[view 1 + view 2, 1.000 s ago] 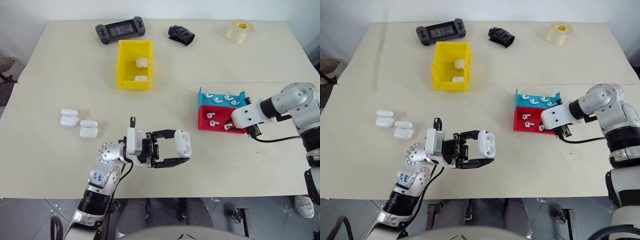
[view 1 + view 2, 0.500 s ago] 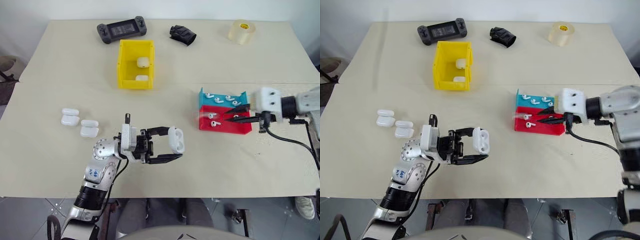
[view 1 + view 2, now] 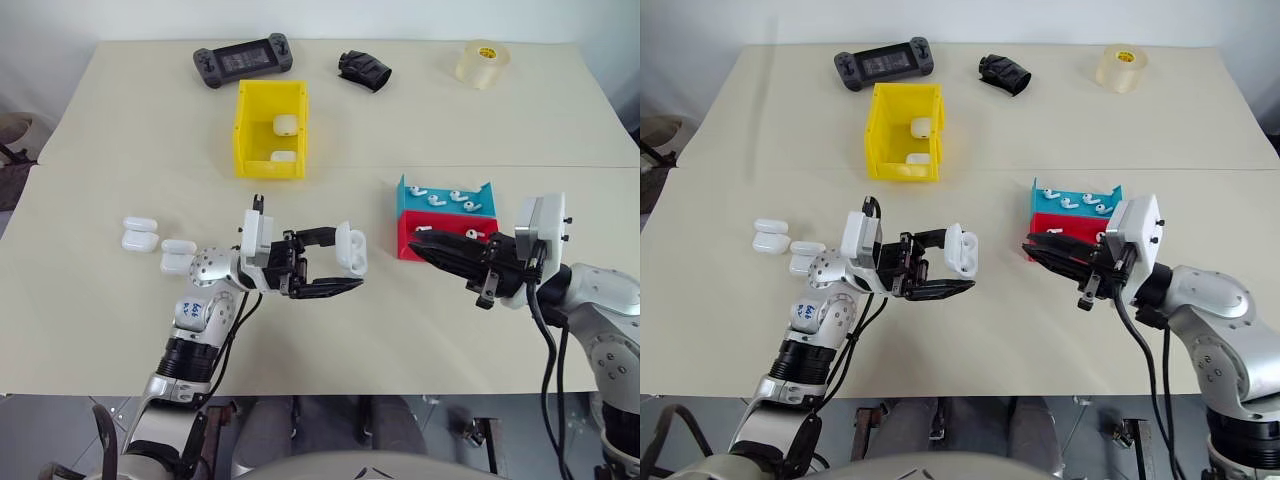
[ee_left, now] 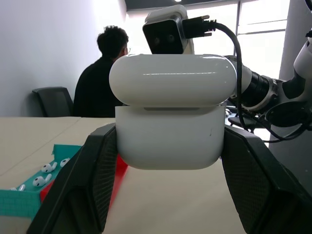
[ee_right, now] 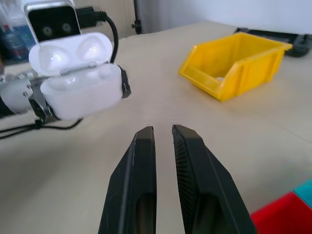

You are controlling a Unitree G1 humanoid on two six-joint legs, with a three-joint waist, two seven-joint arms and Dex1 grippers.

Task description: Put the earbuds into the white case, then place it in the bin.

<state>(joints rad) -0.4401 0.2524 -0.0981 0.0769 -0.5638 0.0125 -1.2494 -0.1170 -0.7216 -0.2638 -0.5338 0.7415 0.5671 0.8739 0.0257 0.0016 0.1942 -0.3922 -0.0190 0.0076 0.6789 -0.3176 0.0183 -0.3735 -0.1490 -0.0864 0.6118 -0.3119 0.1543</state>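
Nearest to us, the left gripper point(image 3: 340, 268) is clamped on the white case point(image 3: 351, 250), holding it above the tabletop point(image 3: 400, 330) with its lid hinged open (the right wrist view shows the two hollow wells inside the lid). We take that held case as our landmark. To its right, the right gripper point(image 3: 428, 244) points toward it, with its two black fingers point(image 5: 141, 161) nearly together, a thin gap between them, and we cannot see anything held there.

Just behind the right gripper sit the red tray point(image 3: 408, 236) and, touching its far side, the teal tray point(image 3: 408, 192); several earbuds point(image 3: 436, 199) lie in the teal one, and at least one more lies in the red one.

To the left of the held case, two more open white cases point(image 3: 139, 234) rest on the tabletop.

Farther back, beyond the held case and a little to its left, stands the bin point(image 3: 246, 130), with two white cases lying inside it.

At the far edge of the tabletop we see a black game controller point(image 3: 241, 60), a black crumpled object point(image 3: 364, 70) and a roll of tape point(image 3: 480, 63).
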